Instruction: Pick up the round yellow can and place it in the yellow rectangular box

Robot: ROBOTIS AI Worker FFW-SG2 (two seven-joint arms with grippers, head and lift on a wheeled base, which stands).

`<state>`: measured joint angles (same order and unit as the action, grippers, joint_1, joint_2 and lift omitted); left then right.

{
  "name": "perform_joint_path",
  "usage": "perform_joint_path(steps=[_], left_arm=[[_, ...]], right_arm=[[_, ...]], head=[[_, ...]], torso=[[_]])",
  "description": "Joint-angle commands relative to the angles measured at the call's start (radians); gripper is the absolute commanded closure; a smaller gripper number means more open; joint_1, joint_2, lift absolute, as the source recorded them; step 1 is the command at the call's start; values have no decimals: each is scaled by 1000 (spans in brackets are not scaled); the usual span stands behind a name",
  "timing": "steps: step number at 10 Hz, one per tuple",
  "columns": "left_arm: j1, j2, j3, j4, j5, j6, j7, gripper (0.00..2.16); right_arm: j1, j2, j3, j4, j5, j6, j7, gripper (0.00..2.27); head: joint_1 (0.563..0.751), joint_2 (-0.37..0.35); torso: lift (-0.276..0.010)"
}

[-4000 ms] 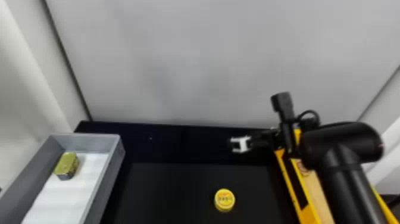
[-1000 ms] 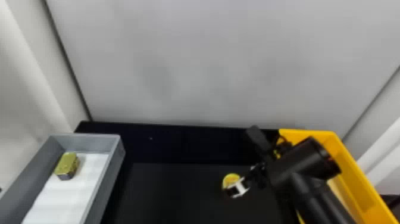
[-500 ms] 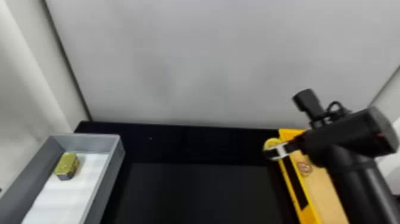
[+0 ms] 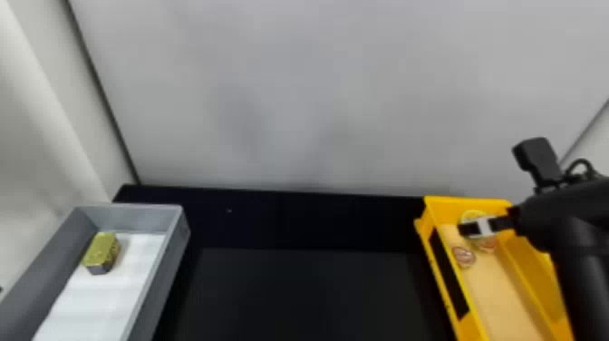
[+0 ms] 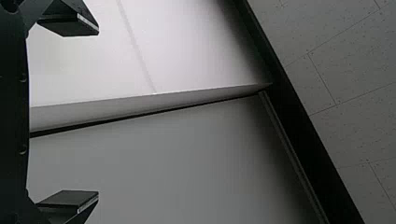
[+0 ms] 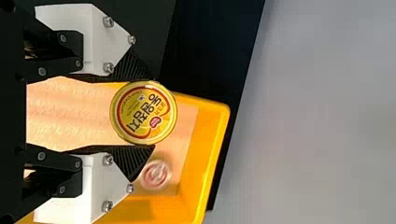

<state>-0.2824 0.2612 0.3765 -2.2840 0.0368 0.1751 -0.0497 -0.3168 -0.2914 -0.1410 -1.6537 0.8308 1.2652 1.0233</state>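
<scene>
Nearest, the right arm comes in over the right side of the yellow rectangular box. At its end the right gripper is over the far part of the box, its fingers a can's width apart and touching opposite sides of the round yellow can. The can is held at the fingertips, within the outline of the box; whether its underside touches anything inside, I can't tell. On the box's pale floor, just nearer than the can, are two small round reddish things, close to each other.

The left gripper has its fingers wide apart with nothing between them, facing pale panels; where it is relative to the box, I can't tell.

To the left of the box is the black table. Farther left, well apart from the box, is a grey tray with a white liner. Toward the tray's far end is a gold-topped block. Beyond the box and the table rises a plain grey wall.
</scene>
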Motion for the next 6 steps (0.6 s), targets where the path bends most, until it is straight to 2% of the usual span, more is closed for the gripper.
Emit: perform_joint_path(steps=[1, 3, 4, 6], left_arm=[[0, 1, 1, 0, 0, 1, -1, 53], [0, 1, 0, -2, -5, 1, -2, 53], [-1, 1, -2, 0, -6, 1, -4, 53], [-1, 0, 1, -2, -6, 1, -5, 53]], right_arm=[[30, 11, -106, 29, 1, -24, -40, 664], [45, 29, -207, 57, -10, -59, -86, 664], [53, 40, -265, 94, -83, -93, -152, 664], [68, 32, -305, 173, -323, -140, -328, 664]], head=[[678, -78], [678, -78], [678, -78], [678, -78]], torso=[[-9], [-9], [-9], [-9]])
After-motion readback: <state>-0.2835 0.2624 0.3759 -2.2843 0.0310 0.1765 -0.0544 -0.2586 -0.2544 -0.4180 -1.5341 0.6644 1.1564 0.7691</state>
